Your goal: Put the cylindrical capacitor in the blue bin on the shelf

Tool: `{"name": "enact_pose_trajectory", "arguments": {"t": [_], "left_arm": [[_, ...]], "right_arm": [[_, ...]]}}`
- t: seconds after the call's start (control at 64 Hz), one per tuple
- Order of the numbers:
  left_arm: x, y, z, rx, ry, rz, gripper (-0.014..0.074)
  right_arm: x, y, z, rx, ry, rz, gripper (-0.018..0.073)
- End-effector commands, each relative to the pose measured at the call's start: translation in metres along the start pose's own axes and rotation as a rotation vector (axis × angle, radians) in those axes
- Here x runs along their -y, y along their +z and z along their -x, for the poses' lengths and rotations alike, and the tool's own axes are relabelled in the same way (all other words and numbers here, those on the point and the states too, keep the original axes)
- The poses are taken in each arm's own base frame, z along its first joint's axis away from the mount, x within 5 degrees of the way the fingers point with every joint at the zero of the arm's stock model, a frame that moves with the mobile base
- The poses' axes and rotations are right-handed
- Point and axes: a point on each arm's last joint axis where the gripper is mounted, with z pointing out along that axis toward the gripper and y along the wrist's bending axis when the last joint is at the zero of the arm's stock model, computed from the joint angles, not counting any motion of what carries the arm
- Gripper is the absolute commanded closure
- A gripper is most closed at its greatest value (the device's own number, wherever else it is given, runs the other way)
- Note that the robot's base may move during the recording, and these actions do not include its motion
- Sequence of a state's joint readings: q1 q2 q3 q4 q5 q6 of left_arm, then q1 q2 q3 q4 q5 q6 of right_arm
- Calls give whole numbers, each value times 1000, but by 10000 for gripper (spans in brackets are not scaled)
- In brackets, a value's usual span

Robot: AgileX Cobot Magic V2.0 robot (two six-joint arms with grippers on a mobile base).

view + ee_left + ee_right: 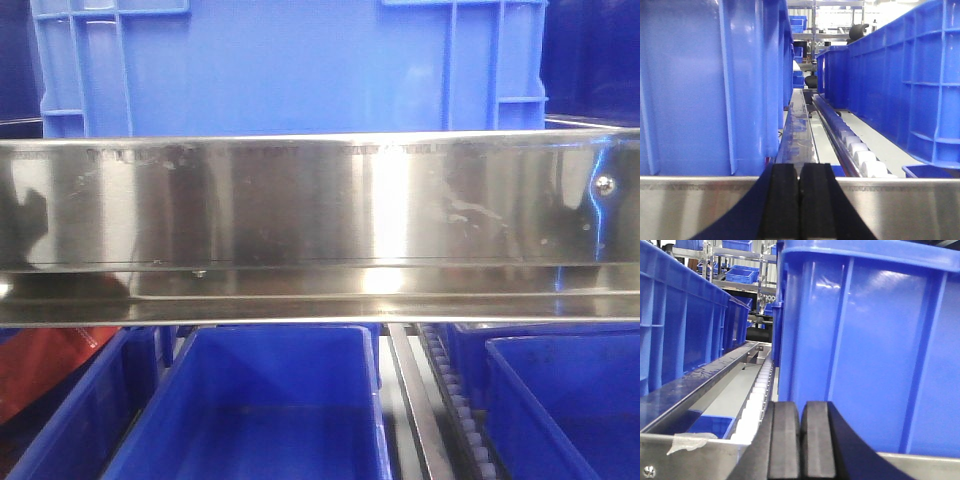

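A: Item one, capacitor: we find none in any view. Blue bin (245, 405) lower centre, under the shelf (320, 215) rail; a large crate (290, 65) above.

B: Left gripper (799, 205) and right gripper (801, 440): we log both pressed closed, empty, bottom centre.

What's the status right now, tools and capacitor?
Left tool shut, empty. Right tool shut, empty. Capacitor not in view. Shiny stainless-steel shelf rail fills the front view, blue plastic bins above and below.
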State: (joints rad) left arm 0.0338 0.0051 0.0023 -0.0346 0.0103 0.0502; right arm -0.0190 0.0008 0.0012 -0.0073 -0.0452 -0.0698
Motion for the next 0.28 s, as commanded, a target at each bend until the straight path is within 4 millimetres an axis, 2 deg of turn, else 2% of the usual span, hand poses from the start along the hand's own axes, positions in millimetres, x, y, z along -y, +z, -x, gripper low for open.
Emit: {"name": "enact_pose_trajectory", "arguments": {"t": [0.0,0.265], "left_arm": [[0,-1,3,32,4,4,708],[0,-1,3,32,4,4,708]], "right_arm": [[1,0,2,24,7,-9,721],[1,0,2,24,7,-9,721]]}}
